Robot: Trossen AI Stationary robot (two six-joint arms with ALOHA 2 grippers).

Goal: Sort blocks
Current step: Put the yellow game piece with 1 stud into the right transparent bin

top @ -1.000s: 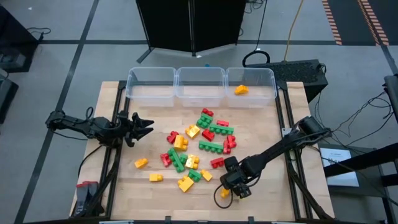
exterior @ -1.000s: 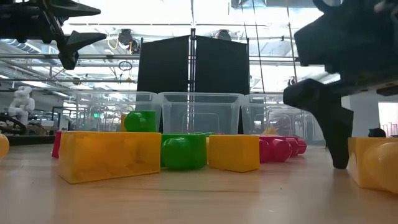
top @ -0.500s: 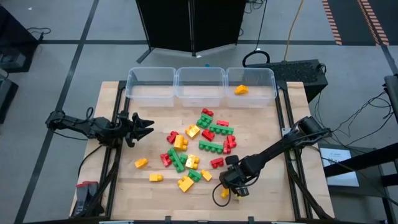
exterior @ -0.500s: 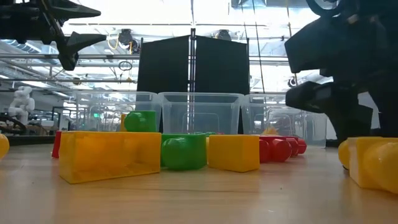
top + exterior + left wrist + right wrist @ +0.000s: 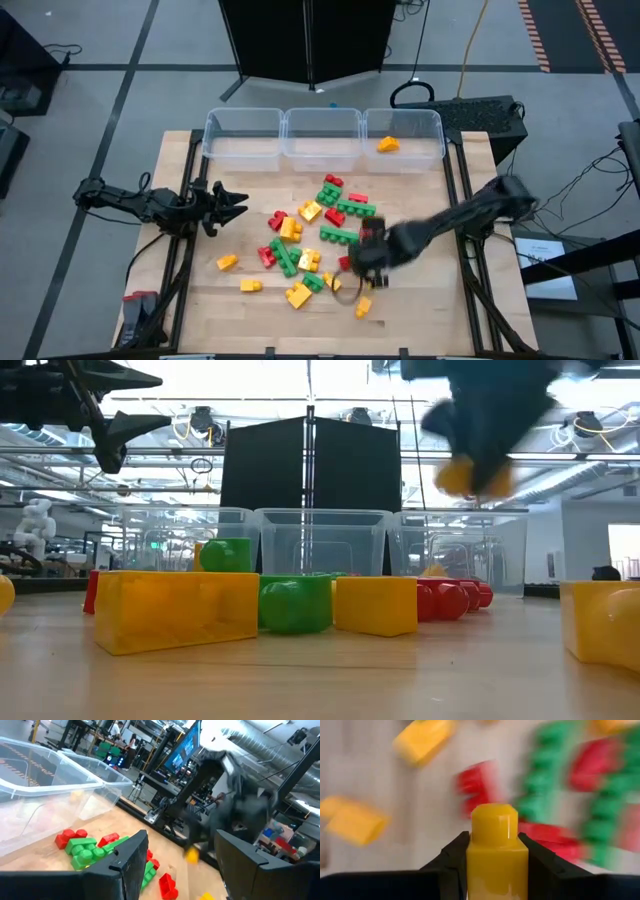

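Clamping yellow block (image 5: 496,851) between right jaws (airborne).

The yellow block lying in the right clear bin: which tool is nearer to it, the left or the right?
Right. The right tool, shut on a yellow brick, is over the pile, below the yellow block in the bin. The left tool waits open at the table's left side, farther away.

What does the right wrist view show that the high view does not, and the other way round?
Only the right wrist view shows the fingers clamped on both sides of a yellow block. Only the high view shows the three clear bins, the lone yellow block in the right-hand bin, and the left gripper open at the table's left edge. Both show loose red, green and yellow blocks on the table.
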